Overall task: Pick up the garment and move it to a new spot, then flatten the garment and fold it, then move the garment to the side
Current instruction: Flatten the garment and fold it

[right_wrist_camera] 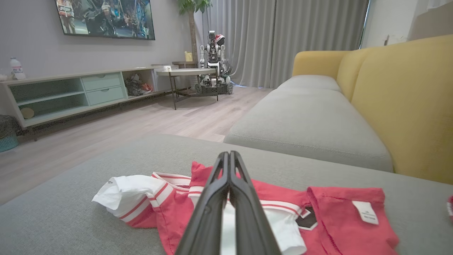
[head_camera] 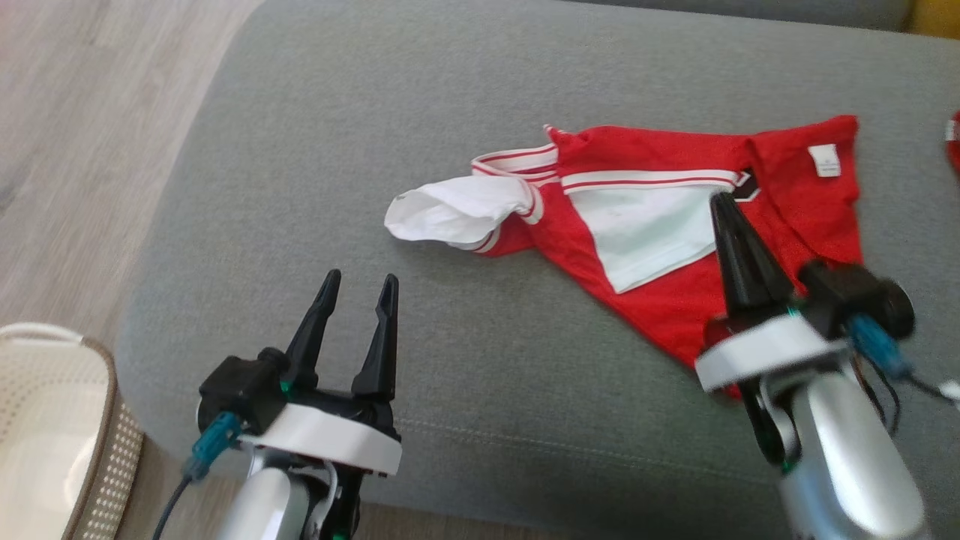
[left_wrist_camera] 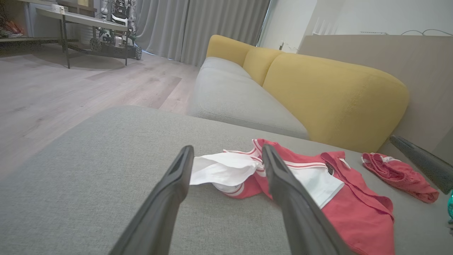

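Crumpled red-and-white garment [head_camera: 660,300] lay on woven grey cushion [head_camera: 450,112], left gripper [head_camera: 361,277] gaped empty, right gripper [head_camera: 721,199] pinched together, holding nothing.

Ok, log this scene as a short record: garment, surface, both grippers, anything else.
garment: red and white garment, rumpled, not yet flat
surface: grey cushion
left gripper: open, empty, short of the garment
right gripper: shut, tips over the garment; grip on cloth unclear
also: small red cloth beside it; pale basket on floor

A grey sofa cushion [head_camera: 487,390] carries a crumpled red-and-white garment [head_camera: 652,232], with a smaller red cloth [left_wrist_camera: 396,173] lying near it.
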